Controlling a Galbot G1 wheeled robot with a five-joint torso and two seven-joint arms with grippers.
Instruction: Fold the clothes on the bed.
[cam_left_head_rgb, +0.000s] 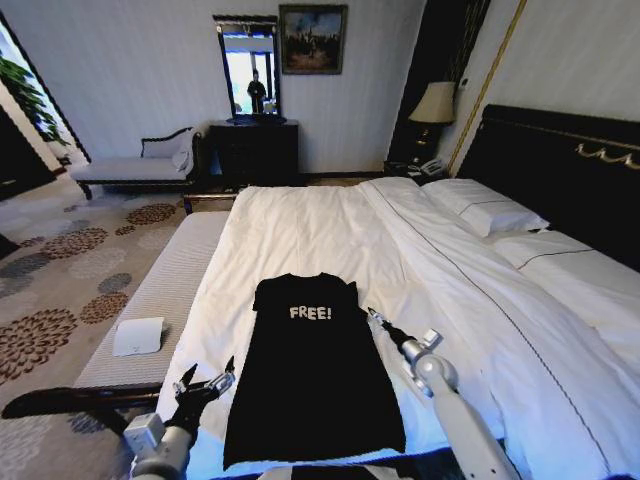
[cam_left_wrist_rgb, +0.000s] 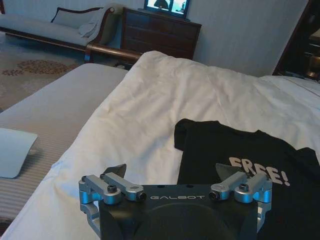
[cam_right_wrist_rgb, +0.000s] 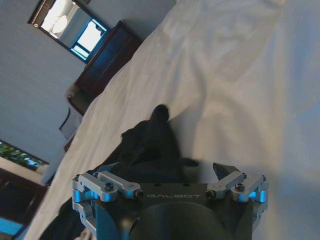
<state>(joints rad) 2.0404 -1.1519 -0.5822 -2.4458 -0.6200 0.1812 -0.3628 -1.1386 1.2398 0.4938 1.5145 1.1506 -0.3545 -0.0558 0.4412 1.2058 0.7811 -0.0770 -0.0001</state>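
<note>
One black T-shirt (cam_left_head_rgb: 312, 370) is lying on one bed (cam_left_head_rgb: 330, 225). Two grippers are showing: the left gripper (cam_left_head_rgb: 205, 380) and the right gripper (cam_left_head_rgb: 375, 318), each with its fingers spread apart. Two pillows (cam_left_head_rgb: 485, 210), perhaps more farther along, are resting by the headboard. One grey bench (cam_left_head_rgb: 160, 290) is standing beside the bed, carrying one white sheet of paper (cam_left_head_rgb: 138, 336). One lamp (cam_left_head_rgb: 434, 102), one mirror (cam_left_head_rgb: 250, 70) and one painting (cam_left_head_rgb: 312, 38) are showing behind.

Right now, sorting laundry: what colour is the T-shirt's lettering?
White on the black T-shirt; head view shows it best.
</note>
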